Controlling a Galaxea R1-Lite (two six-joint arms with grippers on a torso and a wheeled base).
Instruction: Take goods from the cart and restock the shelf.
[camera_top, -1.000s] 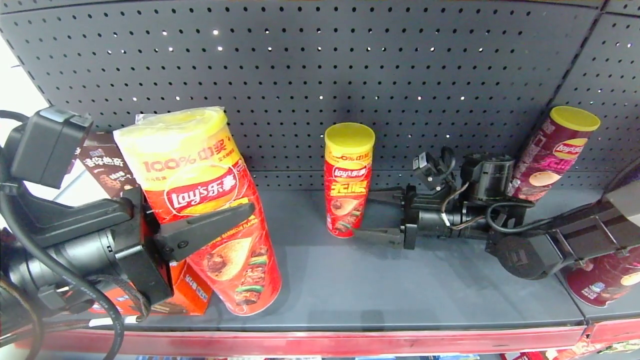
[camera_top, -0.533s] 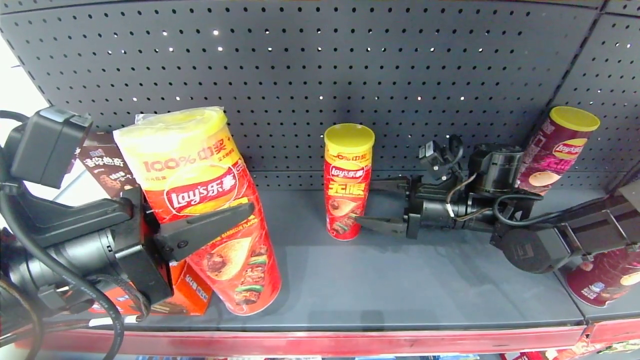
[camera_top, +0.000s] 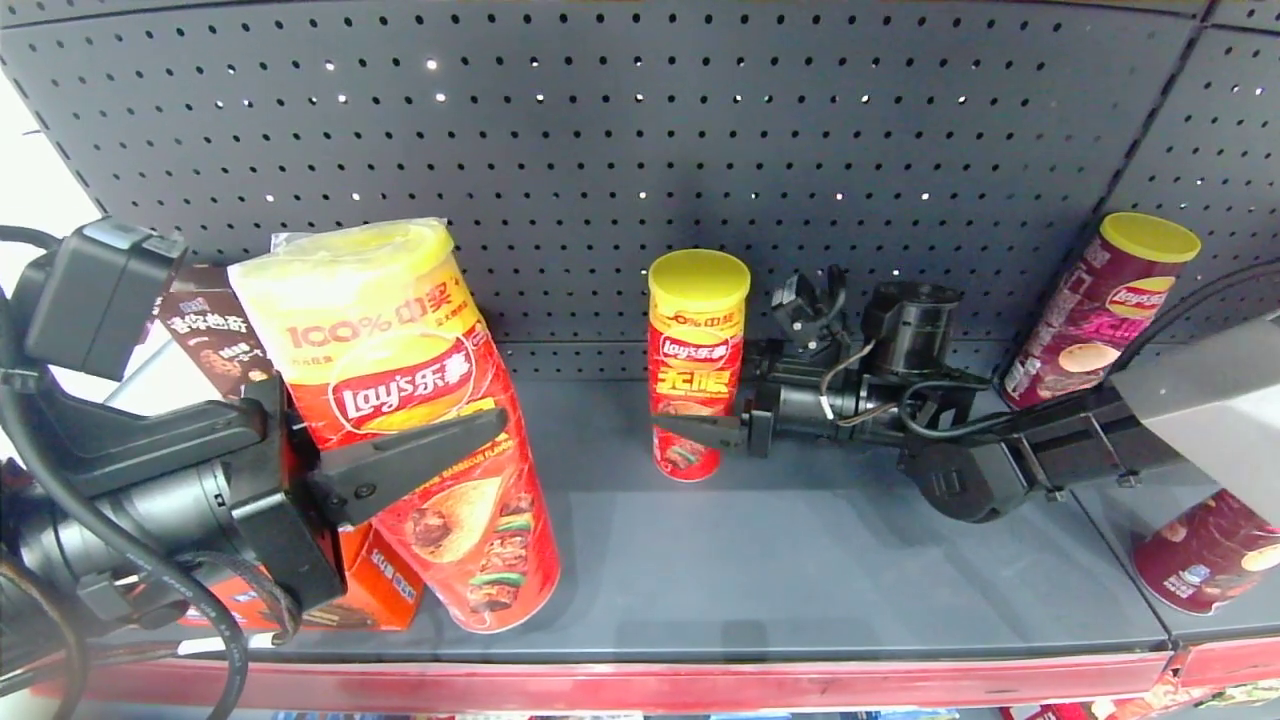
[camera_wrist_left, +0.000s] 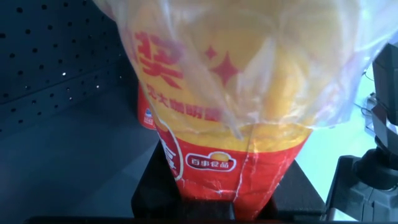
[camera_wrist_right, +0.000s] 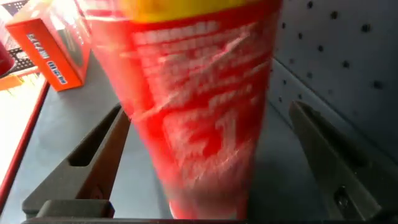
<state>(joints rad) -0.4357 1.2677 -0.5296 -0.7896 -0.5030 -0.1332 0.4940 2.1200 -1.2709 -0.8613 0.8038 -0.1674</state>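
Observation:
A big red and yellow chips pack (camera_top: 410, 420) in clear wrap stands tilted at the shelf's left end, and my left gripper (camera_top: 440, 425) is shut on it. The left wrist view has the pack (camera_wrist_left: 249, 93) right in front of the camera. A small red chips can (camera_top: 697, 365) with a yellow lid stands upright at the shelf's middle, near the pegboard. My right gripper (camera_top: 705, 405) is open and straddles this can low down. In the right wrist view the can (camera_wrist_right: 199, 118) stands between the fingers (camera_wrist_right: 93, 168), with a gap on each side.
The grey shelf (camera_top: 800, 560) has a red front lip (camera_top: 640, 685) and a pegboard back (camera_top: 640, 150). An orange box (camera_top: 385, 590) and a brown box (camera_top: 205, 330) sit behind the big pack. A purple can (camera_top: 1095, 310) leans at the right, another (camera_top: 1205, 555) lies below it.
My right gripper has slid left along the shelf until its open fingers straddle the small red can. The left gripper and its pack have barely shifted.

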